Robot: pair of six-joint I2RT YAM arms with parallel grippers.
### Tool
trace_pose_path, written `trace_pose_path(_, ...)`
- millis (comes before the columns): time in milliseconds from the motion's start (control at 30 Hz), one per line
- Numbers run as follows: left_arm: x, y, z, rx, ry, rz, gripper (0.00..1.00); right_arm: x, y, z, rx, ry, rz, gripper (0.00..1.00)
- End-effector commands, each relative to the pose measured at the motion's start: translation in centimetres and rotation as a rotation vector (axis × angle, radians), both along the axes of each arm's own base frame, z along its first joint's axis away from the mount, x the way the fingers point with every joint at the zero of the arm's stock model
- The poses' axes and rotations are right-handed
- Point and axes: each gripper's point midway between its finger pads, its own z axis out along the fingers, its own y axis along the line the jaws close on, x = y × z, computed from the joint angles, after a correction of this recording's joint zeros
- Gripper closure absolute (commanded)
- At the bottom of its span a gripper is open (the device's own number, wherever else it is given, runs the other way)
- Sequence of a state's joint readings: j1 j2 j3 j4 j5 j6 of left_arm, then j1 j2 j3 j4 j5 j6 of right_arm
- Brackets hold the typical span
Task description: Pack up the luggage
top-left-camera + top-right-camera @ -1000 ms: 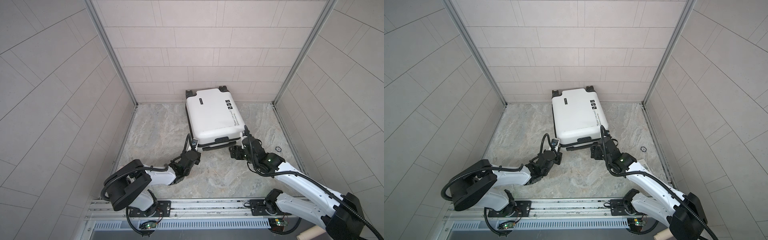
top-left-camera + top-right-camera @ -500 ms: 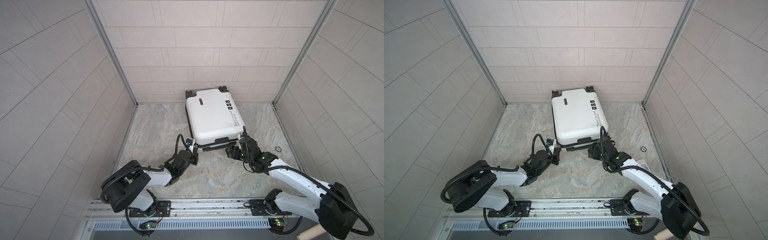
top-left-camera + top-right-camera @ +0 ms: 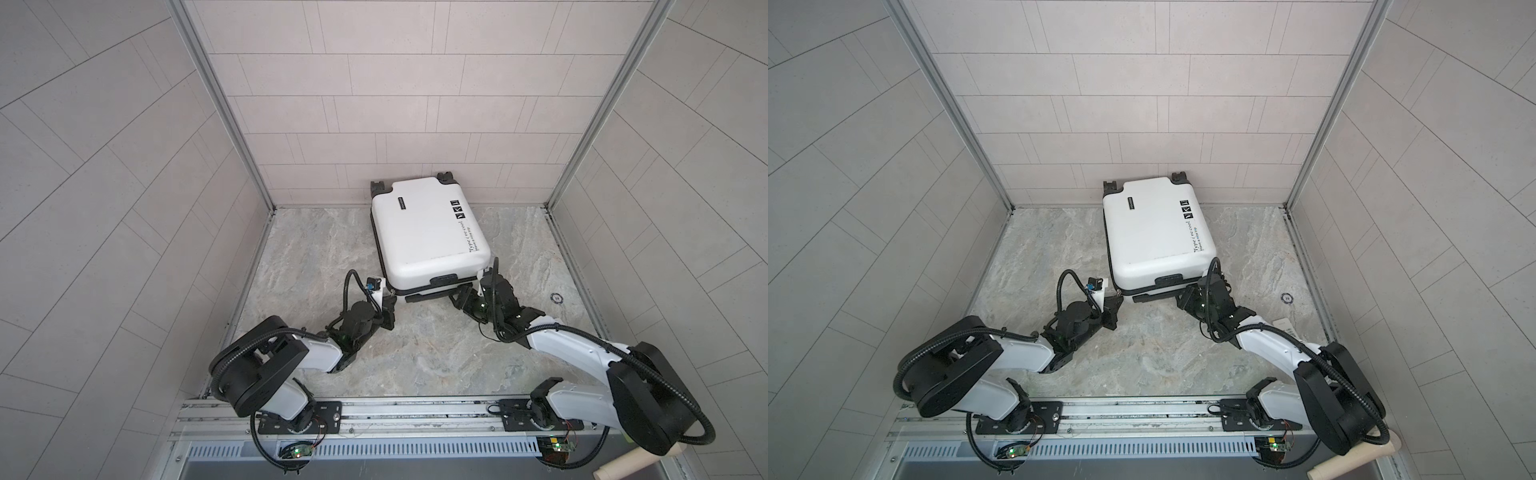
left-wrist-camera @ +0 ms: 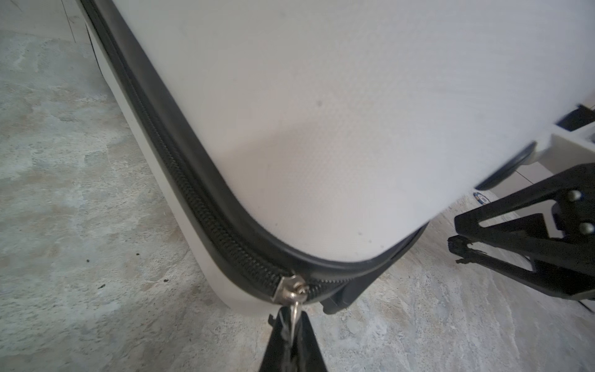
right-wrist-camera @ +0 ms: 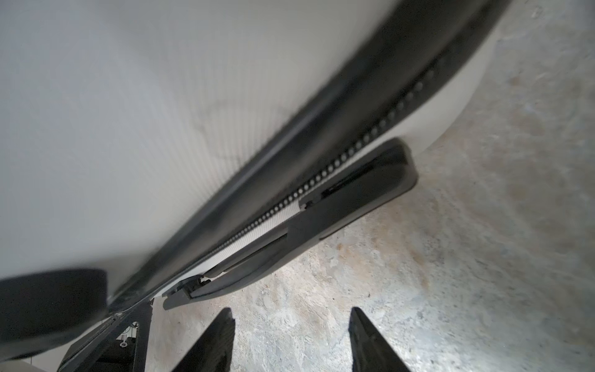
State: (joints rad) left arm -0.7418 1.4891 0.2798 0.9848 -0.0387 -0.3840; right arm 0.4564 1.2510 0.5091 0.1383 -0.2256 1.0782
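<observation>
The white hard-shell suitcase [image 3: 428, 237] lies flat on the worktop [image 3: 415, 361]. Your left tool [image 4: 289, 322] pinches its silver zipper pull [image 4: 293, 306], likely to run the zip. Your right tool [image 5: 289, 310], spread and empty, hovers at the near edge, seemingly to brace.

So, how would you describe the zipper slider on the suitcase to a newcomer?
Start at the white luggage lying by the back wall. Follow its black zipper band to the near left corner; the slider is the only shiny silver piece there, pinched by the left gripper.
</observation>
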Motion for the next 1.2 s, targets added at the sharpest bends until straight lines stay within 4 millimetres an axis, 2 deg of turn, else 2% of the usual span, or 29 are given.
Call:
trace_pose_path(0,-0.4,-0.2,-0.3,-0.016,0.016,-0.02,1.0,1.8,0.3,0.8,0.072,-0.042,-0.047,0.43)
trace_pose_path(300,-0.5,-0.1,-0.5,-0.012,0.03,-0.019,1.0,3.3,1.0,0.8,0.174,-0.08,-0.091,0.46)
trace_pose_path(567,-0.4,-0.5,-0.6,-0.012,0.036,-0.03,1.0,3.0,-0.3,1.2,0.223,-0.14,-0.167,0.4)
trace_pose_path(633,-0.3,-0.6,-0.7,-0.013,0.04,-0.033,1.0,2.7,-0.9,1.4,0.227,-0.166,-0.185,0.36)
trace_pose_path(767,-0.4,-0.6,-0.7,-0.013,0.042,-0.034,1.0,2.3,-1.8,2.4,0.203,-0.209,-0.197,0.21)
trace_pose_path(933,-0.3,-0.6,-0.5,-0.015,0.038,-0.03,1.0,1.2,-4.1,4.3,0.117,-0.277,-0.243,0.0)
trace_pose_path(1000,-0.3,-0.5,-0.5,-0.014,0.039,-0.026,1.0,0.9,-4.5,5.0,0.049,-0.303,-0.222,0.0)
trace_pose_path(1100,-0.3,-0.5,-0.6,-0.013,0.042,-0.027,1.0,-0.4,-5.9,3.9,-0.092,-0.283,-0.198,0.0)
trace_pose_path(1167,-0.3,-0.5,-0.7,-0.011,0.044,-0.027,1.0,-1.2,-7.2,2.8,-0.121,-0.262,-0.216,0.0)
